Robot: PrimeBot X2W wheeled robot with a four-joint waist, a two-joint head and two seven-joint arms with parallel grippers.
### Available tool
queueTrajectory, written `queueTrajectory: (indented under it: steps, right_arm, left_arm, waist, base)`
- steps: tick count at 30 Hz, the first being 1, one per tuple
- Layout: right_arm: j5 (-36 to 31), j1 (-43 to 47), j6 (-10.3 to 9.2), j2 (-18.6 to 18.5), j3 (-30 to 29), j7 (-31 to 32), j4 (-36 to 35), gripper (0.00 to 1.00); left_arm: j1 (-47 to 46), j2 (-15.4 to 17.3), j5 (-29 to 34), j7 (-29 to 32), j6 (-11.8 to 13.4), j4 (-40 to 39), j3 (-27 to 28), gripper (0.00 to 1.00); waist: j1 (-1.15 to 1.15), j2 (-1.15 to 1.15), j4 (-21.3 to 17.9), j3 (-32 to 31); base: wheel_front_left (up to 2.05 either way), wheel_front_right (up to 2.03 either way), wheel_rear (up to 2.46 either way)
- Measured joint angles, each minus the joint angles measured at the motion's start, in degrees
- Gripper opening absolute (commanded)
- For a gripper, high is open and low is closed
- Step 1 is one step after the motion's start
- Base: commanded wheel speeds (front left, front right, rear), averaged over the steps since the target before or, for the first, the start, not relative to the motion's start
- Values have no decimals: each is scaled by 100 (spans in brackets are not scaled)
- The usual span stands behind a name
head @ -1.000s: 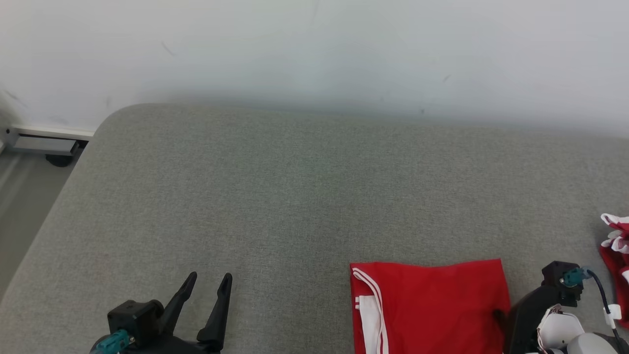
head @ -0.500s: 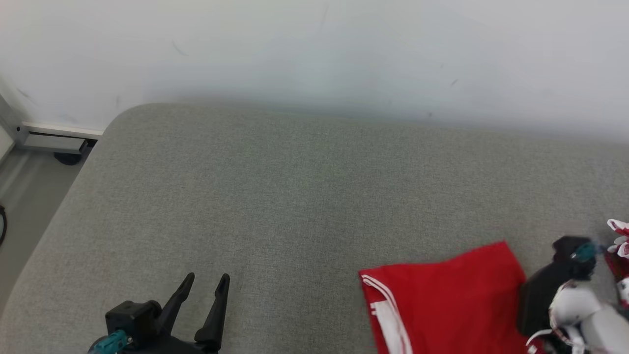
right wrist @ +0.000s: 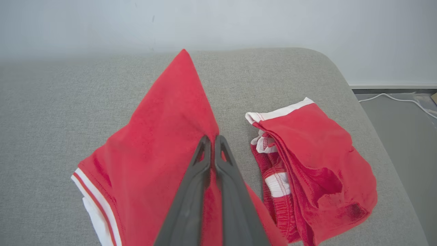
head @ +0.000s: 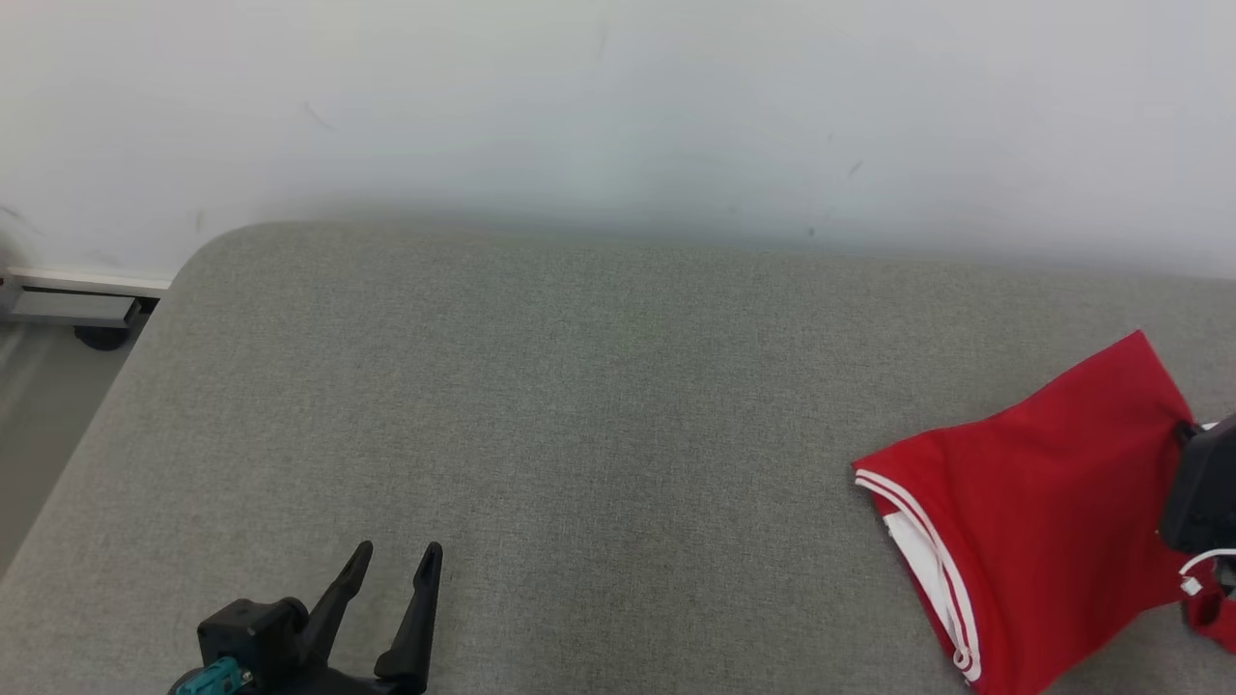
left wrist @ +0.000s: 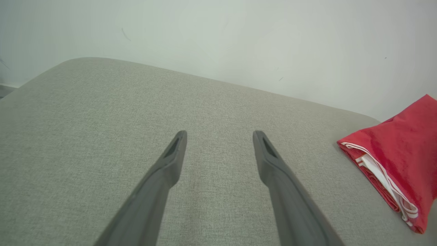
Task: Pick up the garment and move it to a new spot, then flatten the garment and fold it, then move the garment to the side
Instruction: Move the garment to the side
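**Folded red garment pinched at one edge, near the cushion's right end**

At the near-left corner of the grey cushion (head: 599, 405), the left gripper (head: 398, 552) hovers low with its fingers spread and nothing between them. It is probably parked there because a one-handed carry needs no help. The middle of the cushion is bare fabric.

Toward the right edge sits the task's thing, the garment (head: 1024, 521). It is folded, with its white-striped hem facing left. The right gripper (right wrist: 212, 140) is clenched on its right-hand edge, so that side peaks upward while the striped end trails low. I cannot tell whether that end touches the cushion. Gripping through the stacked layers likely keeps the fold together during the move aside.

Just beyond, at the cushion's right end, lies a second garment (right wrist: 314, 150), crumpled and apart from the held one.
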Motion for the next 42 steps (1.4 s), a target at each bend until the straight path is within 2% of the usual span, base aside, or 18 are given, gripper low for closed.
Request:
queueTrajectory:
  steps: [4, 13, 21, 26, 34, 42]
  right_arm:
    - [-76, 13, 0, -131, -302, 144, -208, 0]
    - [-435, 38, -1, -140, -1167, 560, -703, 0]
    - [-634, 112, -1, -132, -1469, 953, -1083, 0]
    - [-687, 91, -1, -240, -1624, 1102, -1060, 0]
    - [-1189, 5, -1, -196, -2414, 1145, -813, 0]
    - [-1800, -131, -1, -38, -2536, 980, -437, 0]
  left_arm:
    - [2, 0, 5, -1, 7, -16, -15, 100]
    - [10, 9, 7, 0, 7, -57, -19, 100]
    - [14, 33, 7, 36, 9, -98, -19, 100]
    - [10, 52, 15, 58, 7, -169, -41, 100]
    - [-1, 132, 57, 107, 4, -236, -75, 100]
    - [-93, 254, 211, 208, -19, -371, -77, 100]
  waist:
    - [0, 0, -43, -8]
    - [0, 0, -72, 1]
    - [0, 0, -76, 47]
    - [0, 0, -75, 110]
    - [1, 0, -31, 284]
    - [1, 0, -3, 530]
  base:
    - [0, 0, 0]
    - [0, 0, 0]
    - [0, 0, 0]
    - [0, 0, 0]
    - [0, 0, 0]
    - [0, 0, 0]
